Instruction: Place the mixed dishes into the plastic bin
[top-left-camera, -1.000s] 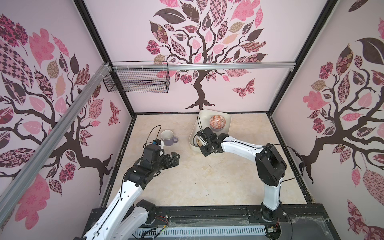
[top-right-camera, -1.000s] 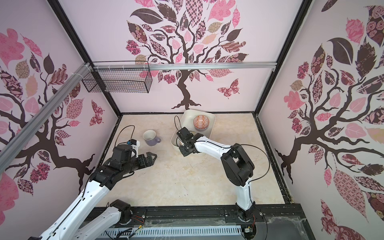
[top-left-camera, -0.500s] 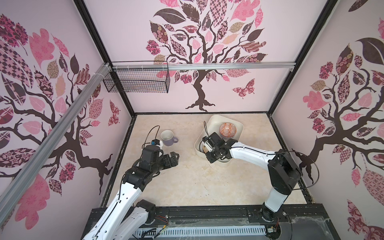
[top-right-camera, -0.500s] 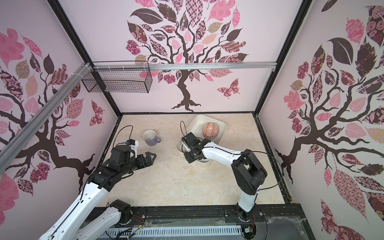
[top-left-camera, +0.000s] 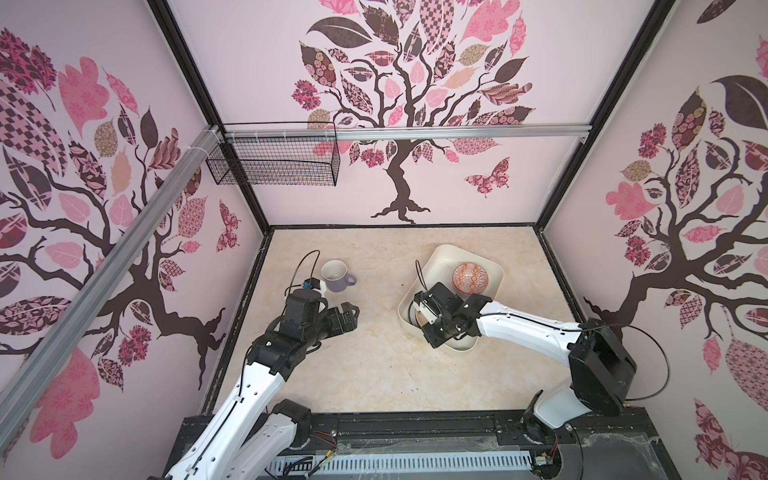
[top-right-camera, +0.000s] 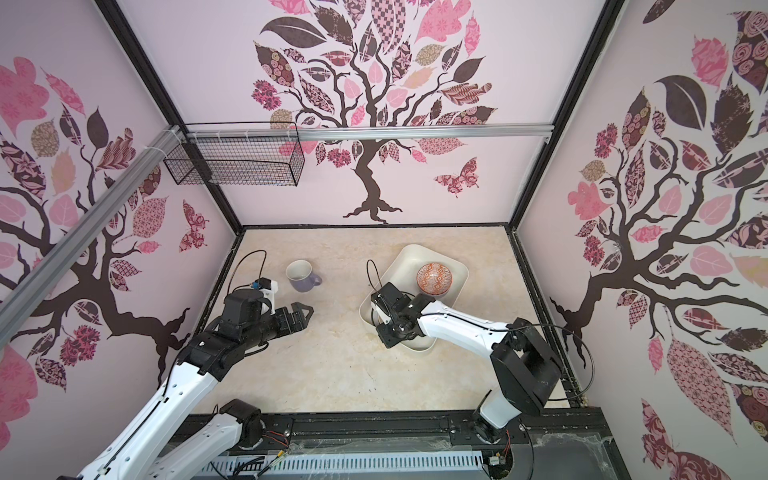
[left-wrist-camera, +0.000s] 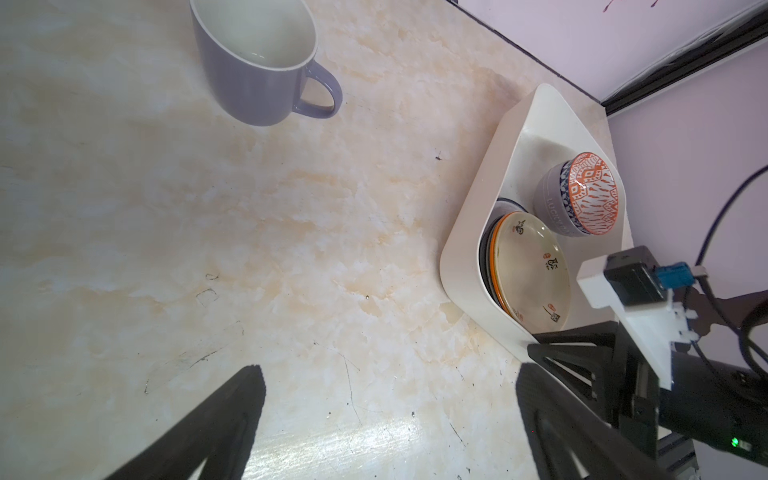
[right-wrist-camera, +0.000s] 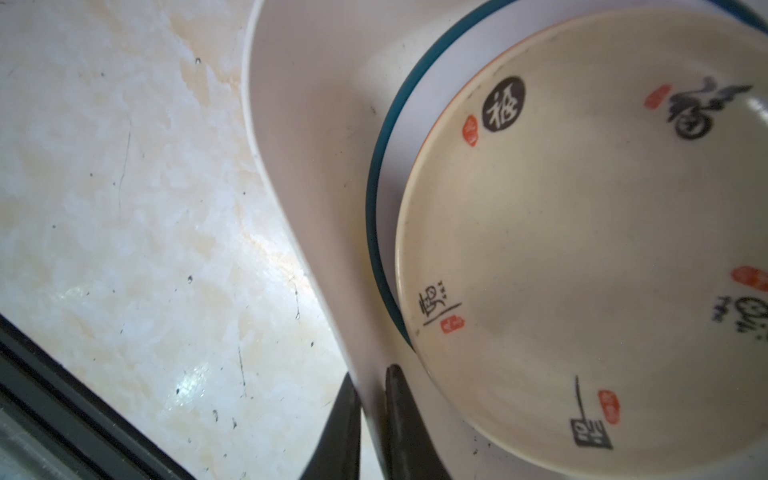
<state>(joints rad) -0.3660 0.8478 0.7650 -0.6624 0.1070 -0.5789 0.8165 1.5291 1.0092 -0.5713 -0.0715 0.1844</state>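
1 plastic bin (top-left-camera: 440, 251) (top-right-camera: 409, 249) sits skewed on the right-back part of the table (top-left-camera: 374, 365). 2 arms, 2 grippers.

Right gripper (right-wrist-camera: 370, 415): 2 fingers pressed nearly together, pinching the bin's near wall (right-wrist-camera: 291, 124), 1 finger outside and 1 inside. In both top views the wrist hides the fingers.

Left gripper (top-left-camera: 352, 318) (top-right-camera: 305, 318) (left-wrist-camera: 390, 374): jaws spread wide with nothing between them, near the mug but apart from it.

1 lavender mug (top-left-camera: 336, 276) (top-right-camera: 300, 276) (left-wrist-camera: 253, 62) stands upright on the table outside the bin, left of it, handle toward the bin.

Inside the bin there are 2 bowls, nested: 1 orange-patterned bowl (top-left-camera: 469, 278) (top-right-camera: 434, 279) (left-wrist-camera: 594, 195) sits in 1 lavender bowl (left-wrist-camera: 550, 199) at the far end.

There is 1 plate stack at the near end, just beside the pinched wall. On top is 1 cream plate (left-wrist-camera: 528, 270) (right-wrist-camera: 582, 249) with black characters and red stamps. Under it 3 edges show: 1 orange plate (left-wrist-camera: 493, 249), 1 black plate (left-wrist-camera: 484, 253) and 1 dark-ringed white plate (right-wrist-camera: 419, 95). Any more below, cannot tell.

1 black wire basket (top-left-camera: 274, 166) hangs on the back wall.
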